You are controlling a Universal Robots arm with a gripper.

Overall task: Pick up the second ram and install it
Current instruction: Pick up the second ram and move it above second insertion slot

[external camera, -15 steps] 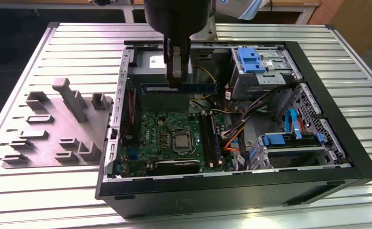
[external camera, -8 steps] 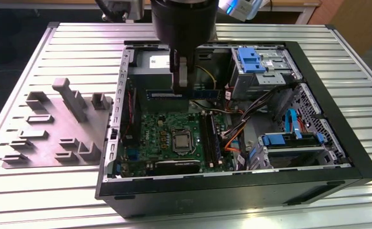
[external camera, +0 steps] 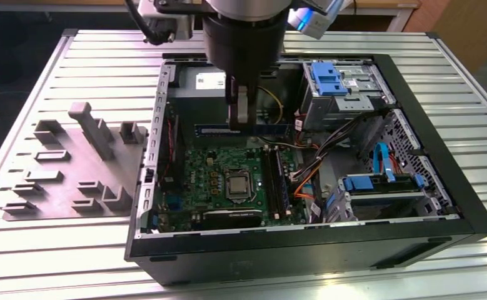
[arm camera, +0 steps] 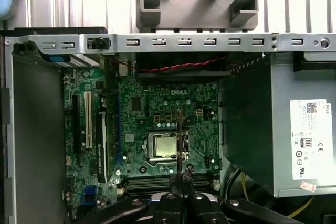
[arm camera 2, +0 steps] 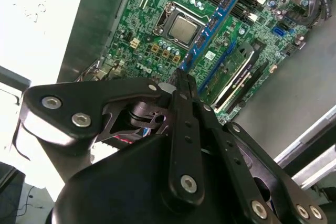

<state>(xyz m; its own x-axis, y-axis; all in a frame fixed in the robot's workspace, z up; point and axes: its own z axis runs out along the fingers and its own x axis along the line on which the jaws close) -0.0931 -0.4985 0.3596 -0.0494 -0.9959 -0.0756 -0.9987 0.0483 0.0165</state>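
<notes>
Leftmost, the grey fixture [external camera: 76, 169] sits on the desk [external camera: 26, 250], just beside the open case [external camera: 310, 240]. Further right, the end effector [external camera: 240, 123] hangs over the board, pinching the second ram [external camera: 268, 128], which is held level and crosswise to the slot strips [external camera: 278, 181]. I'd say it wants turning square to a free slot, notch matched, then straight, even pressure.

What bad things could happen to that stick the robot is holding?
The second ram, pinched in the end effector, hangs crosswise to the black slots; pushed down that way, it might crack. It may also bump the bare processor or snag the loose cables.
</notes>
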